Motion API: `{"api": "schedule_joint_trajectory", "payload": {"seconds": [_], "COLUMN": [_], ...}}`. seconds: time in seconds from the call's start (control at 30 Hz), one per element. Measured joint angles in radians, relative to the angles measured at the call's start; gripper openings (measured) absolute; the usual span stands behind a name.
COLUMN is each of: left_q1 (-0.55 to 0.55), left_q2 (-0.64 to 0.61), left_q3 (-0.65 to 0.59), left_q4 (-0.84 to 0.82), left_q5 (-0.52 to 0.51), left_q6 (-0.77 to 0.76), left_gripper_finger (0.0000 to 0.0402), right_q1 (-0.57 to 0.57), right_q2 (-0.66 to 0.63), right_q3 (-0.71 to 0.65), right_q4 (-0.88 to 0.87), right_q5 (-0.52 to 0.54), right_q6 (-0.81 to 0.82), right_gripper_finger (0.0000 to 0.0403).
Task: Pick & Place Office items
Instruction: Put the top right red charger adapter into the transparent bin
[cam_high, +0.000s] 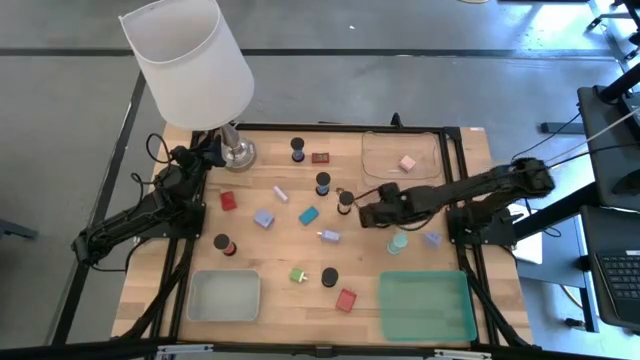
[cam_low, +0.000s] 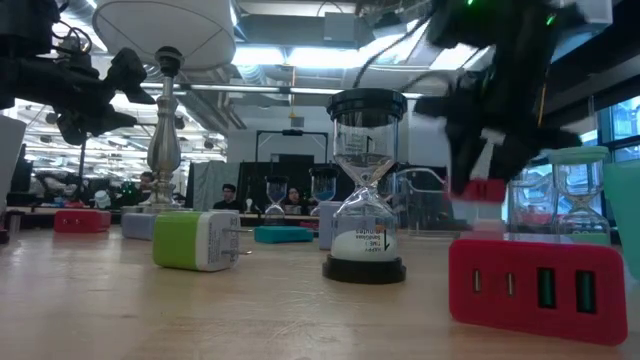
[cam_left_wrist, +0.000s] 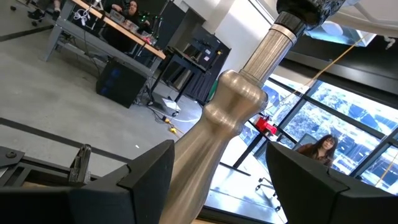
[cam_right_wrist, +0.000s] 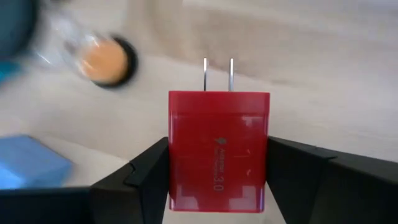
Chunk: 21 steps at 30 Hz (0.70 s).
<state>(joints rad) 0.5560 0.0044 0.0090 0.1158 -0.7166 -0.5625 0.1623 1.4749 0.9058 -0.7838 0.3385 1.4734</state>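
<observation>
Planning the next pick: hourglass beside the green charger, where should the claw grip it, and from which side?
Probably the black top cap, from straight above. The hourglass stands upright, its caps are the widest solid parts and its glass waist is thin. The green charger lies apart from it, so fingers should fit.

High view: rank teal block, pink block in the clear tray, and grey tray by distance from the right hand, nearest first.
From the right hand, shut on a red charger:
1. Teal block, just to its left.
2. Pink block, up in the clear tray.
3. Grey tray, at the near-left corner.
</observation>
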Motion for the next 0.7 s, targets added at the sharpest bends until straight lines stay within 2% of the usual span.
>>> {"api": "schedule_joint_trajectory", "payload": {"seconds": [0.23, 0.4, 0.6, 0.7], "left_q1": [0.0, 0.0, 0.0, 0.0], "left_q2": [0.0, 0.0, 0.0, 0.0], "left_q3": [0.0, 0.0, 0.0, 0.0], "left_q4": [0.0, 0.0, 0.0, 0.0], "left_q5": [0.0, 0.0, 0.0, 0.0], "left_q6": [0.0, 0.0, 0.0, 0.0], "left_gripper_finger": [0.0251, 0.0251, 0.0251, 0.0251], "right_q1": [0.013, -0.054, -0.214, -0.318], "right_q2": [-0.264, -0.367, -0.381, -0.366], "right_q3": [0.0, 0.001, 0.001, 0.001], "right_q4": [-0.15, -0.183, -0.182, -0.167], "right_q5": [0.187, 0.287, 0.294, 0.241], "right_q6": [0.097, 0.081, -0.027, -0.118], "right_gripper_finger": [0.0217, 0.0219, 0.022, 0.022]}}
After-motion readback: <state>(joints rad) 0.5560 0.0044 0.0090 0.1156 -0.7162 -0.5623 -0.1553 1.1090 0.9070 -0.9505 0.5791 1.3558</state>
